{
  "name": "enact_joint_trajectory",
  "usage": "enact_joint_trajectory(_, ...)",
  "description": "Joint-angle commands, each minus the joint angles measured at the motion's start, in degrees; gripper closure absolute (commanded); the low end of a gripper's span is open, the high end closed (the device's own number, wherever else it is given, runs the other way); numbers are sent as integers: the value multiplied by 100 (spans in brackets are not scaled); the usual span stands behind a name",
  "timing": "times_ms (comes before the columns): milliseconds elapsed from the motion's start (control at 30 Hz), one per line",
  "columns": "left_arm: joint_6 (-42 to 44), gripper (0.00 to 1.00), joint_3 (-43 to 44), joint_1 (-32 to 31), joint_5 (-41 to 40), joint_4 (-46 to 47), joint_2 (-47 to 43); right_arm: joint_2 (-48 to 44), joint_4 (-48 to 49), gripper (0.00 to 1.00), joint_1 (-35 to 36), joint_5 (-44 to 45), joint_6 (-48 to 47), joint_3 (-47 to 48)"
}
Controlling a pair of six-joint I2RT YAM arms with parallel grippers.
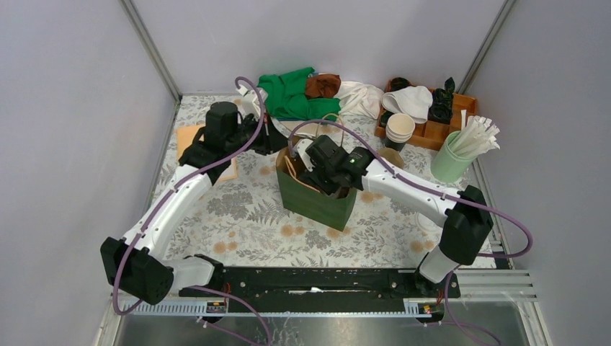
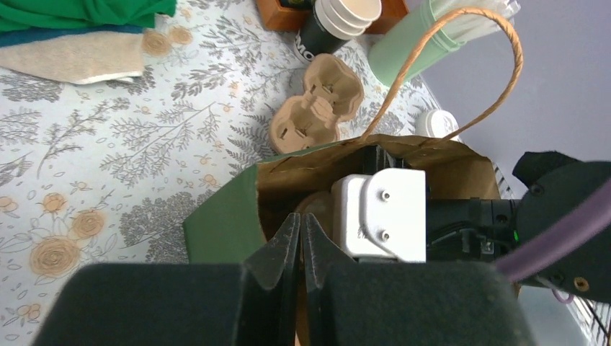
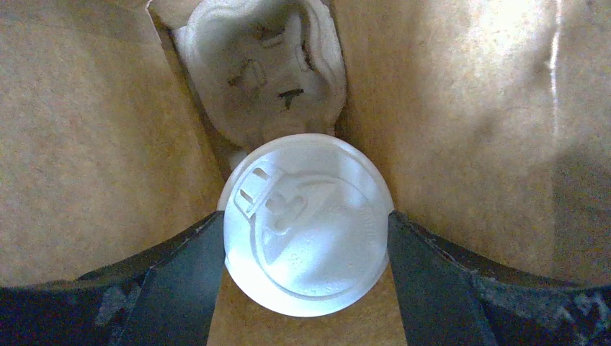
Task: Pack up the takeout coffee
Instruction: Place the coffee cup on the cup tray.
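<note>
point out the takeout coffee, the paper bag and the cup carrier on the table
takeout coffee [image 3: 308, 231]: right wrist view, centre of its white lid
paper bag [image 1: 317, 205]: top view, green outer side wall
cup carrier [image 2: 317, 108]: left wrist view, middle of the brown pulp tray

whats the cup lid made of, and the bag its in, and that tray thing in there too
Lid: looks like thin moulded plastic, white and faintly glossy, with a crisp embossed sip tab. Bag: kraft paper, matte brown and fibrous inside, softly creased, green outside. Tray: probably moulded pulp, rough and dull with ragged slits, though shadow dulls its colour.
</note>
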Motion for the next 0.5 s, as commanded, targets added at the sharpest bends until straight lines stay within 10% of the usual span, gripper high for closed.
enact_joint_trajectory(0, 195, 93, 317, -147, -38, -123, 144, 385, -1094, 65, 157, 942, -91, -597)
enact_joint_trajectory(300, 541, 66, 702, -166, -168, -978, 192, -117, -770, 64, 200, 837, -60, -963)
enact_joint_trajectory(467, 639, 66, 987, -238, -142, -1547, 522, -140, -656, 64, 201, 947, -207, -1031)
